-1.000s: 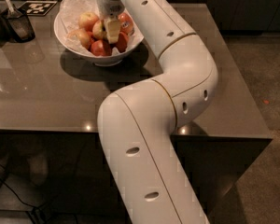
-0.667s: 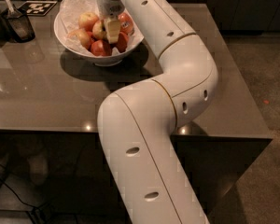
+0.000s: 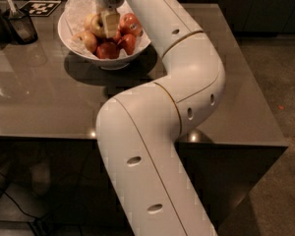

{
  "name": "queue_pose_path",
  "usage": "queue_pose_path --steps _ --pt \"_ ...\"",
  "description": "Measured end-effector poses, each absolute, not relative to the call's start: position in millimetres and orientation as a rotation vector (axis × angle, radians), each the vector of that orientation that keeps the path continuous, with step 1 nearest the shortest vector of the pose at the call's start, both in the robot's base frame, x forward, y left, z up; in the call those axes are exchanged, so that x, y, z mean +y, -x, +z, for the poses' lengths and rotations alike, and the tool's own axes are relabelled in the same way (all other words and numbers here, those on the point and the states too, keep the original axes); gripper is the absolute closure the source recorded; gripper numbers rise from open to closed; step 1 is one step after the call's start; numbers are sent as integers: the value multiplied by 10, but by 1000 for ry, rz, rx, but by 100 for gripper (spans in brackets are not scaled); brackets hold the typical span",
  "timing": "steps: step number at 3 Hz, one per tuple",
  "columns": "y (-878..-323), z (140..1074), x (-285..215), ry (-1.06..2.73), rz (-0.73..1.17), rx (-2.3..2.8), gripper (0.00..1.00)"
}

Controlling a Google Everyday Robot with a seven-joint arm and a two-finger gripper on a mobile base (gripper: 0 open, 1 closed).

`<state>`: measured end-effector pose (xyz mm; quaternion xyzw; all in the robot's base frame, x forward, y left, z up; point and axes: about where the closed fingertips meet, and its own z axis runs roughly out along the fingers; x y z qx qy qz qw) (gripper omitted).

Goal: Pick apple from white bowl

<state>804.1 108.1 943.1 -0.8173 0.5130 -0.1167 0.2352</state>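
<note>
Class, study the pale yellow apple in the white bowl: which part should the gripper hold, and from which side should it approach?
Grip the apple across its rounded sides, coming from above. It lies atop the pile, red apples crowd it below, and the flaring wall of the bowl blocks a sideways approach. The gripper already holds it.
</note>
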Motion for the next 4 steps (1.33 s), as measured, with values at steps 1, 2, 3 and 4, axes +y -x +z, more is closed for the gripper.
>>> queue_pose_path --steps 1,2,3,4 --pt "-7998 9610 1180 2220 -322 1371 100" --pt "-7962 9790 1195 2195 -335 1349 100" --pt "-7886 10104 1163 2169 -382 1320 100" --pt "-7787 10449 1132 2148 -442 1287 100"
